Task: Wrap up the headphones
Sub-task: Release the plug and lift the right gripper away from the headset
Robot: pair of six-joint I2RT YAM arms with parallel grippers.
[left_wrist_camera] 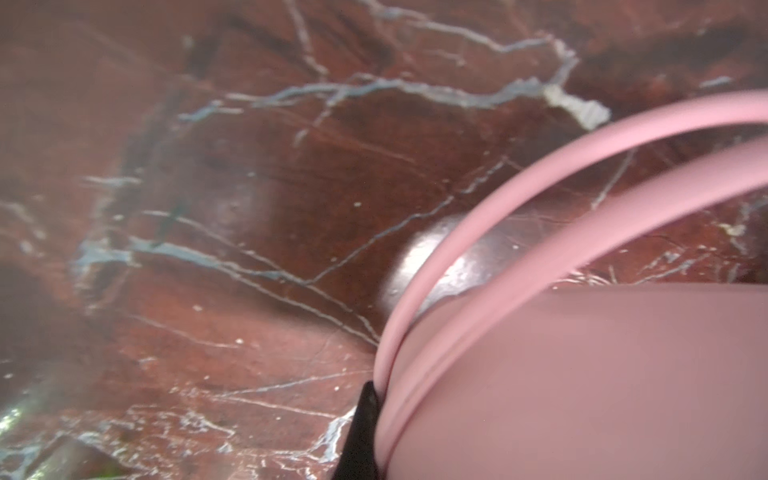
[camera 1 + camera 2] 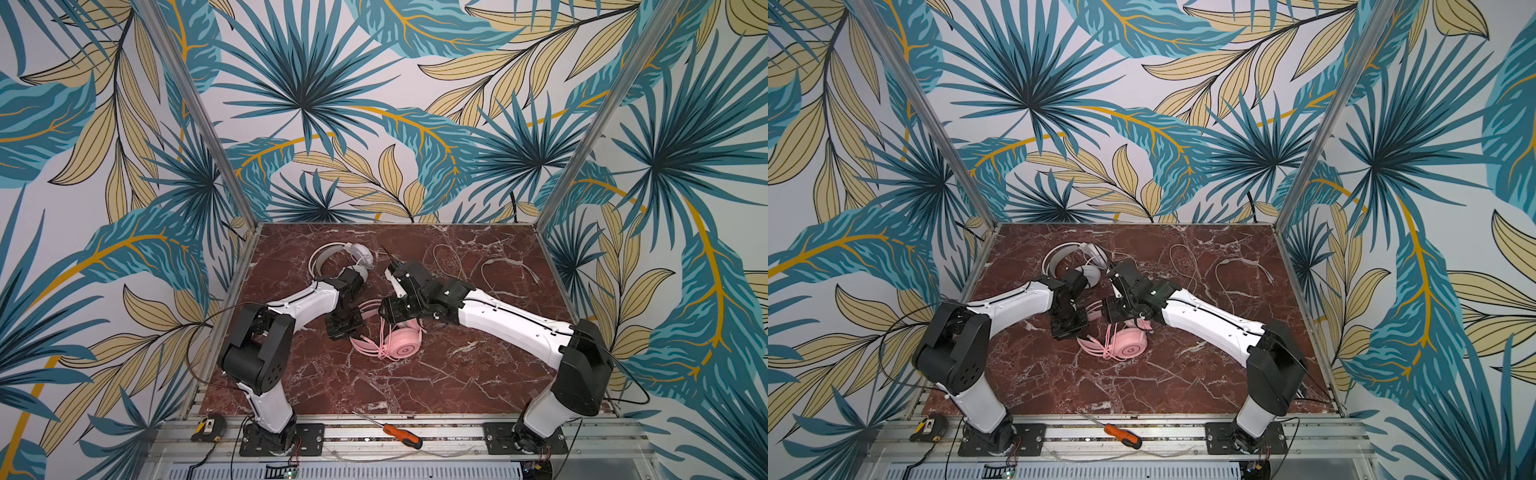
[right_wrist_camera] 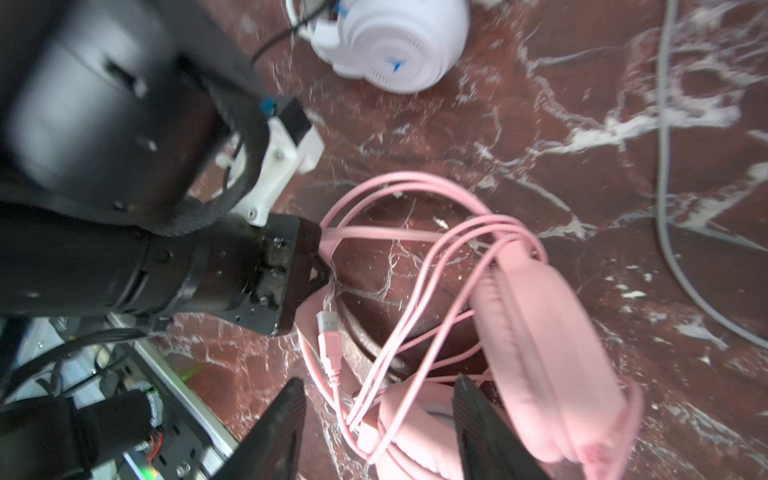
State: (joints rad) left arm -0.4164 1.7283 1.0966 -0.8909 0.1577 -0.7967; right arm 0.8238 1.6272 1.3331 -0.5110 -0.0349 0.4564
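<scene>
The pink headset (image 2: 398, 348) lies on its side in the middle of the table (image 2: 457, 374), with one round earcup facing up. Its pink cable (image 3: 415, 249) hangs in several loose loops across the headband, the strands pinched in the left pincer (image 3: 322, 253). The plug (image 3: 329, 328) lies free. The white headset (image 2: 357, 254) sits further back, its headband arched. Its white cable (image 2: 503, 261) sprawls unwound to the right.
</scene>
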